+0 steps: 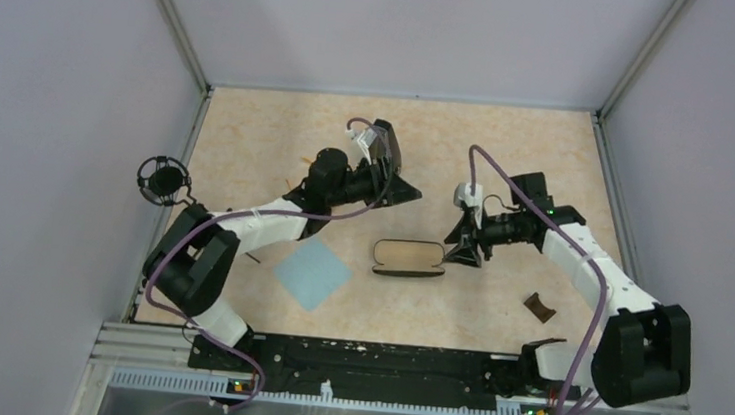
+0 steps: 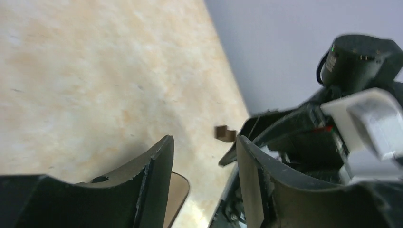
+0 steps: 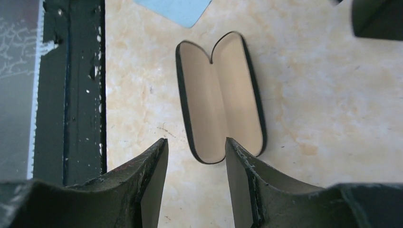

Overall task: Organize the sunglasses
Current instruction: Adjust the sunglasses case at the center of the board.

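Note:
The sunglasses are not clearly in view; only a thin orange sliver [image 1: 296, 176] shows beside the left arm. The black glasses case [image 1: 409, 258] lies open at mid-table, its tan lining up. It also shows in the right wrist view [image 3: 221, 95]. My left gripper [image 1: 407, 193] is open and empty, above the table just behind the case; one corner of the case [image 2: 178, 190] shows under its fingers. In its wrist view the left gripper [image 2: 204, 140] holds nothing. My right gripper [image 1: 452, 253] is open and empty at the case's right end, and the wrist view shows the right gripper [image 3: 196, 141] just short of it.
A light blue cloth [image 1: 313, 273] lies left of the case, its corner in the right wrist view [image 3: 176, 9]. A small brown piece [image 1: 539, 306] lies at the right front, also in the left wrist view [image 2: 225, 133]. A black rail [image 1: 360, 362] runs along the near edge. A black round device [image 1: 163, 180] stands at the left wall.

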`<action>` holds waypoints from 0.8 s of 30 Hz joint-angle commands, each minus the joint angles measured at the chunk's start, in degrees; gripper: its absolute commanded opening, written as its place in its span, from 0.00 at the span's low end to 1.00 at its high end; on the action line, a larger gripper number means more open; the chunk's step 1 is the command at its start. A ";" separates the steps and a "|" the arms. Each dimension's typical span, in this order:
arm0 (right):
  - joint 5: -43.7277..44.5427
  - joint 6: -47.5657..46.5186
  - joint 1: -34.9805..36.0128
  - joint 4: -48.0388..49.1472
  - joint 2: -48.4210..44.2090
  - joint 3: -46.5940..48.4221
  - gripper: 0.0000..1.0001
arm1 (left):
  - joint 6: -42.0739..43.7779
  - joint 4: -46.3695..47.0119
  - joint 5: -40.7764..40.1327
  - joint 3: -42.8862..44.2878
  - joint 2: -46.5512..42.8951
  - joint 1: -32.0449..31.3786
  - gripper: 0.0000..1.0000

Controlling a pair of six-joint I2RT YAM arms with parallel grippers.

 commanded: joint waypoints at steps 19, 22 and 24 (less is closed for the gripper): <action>11.55 -4.15 18.31 2.40 21.73 5.51 0.43 | 30.57 -54.68 -29.00 6.72 -15.12 1.54 0.78; 11.44 -3.67 18.90 1.53 22.70 6.23 0.36 | 31.13 -54.06 -29.73 5.58 -16.63 2.45 0.78; 11.47 -3.62 19.09 1.33 22.83 5.94 0.30 | 31.01 -54.30 -28.85 5.74 -16.62 3.19 0.79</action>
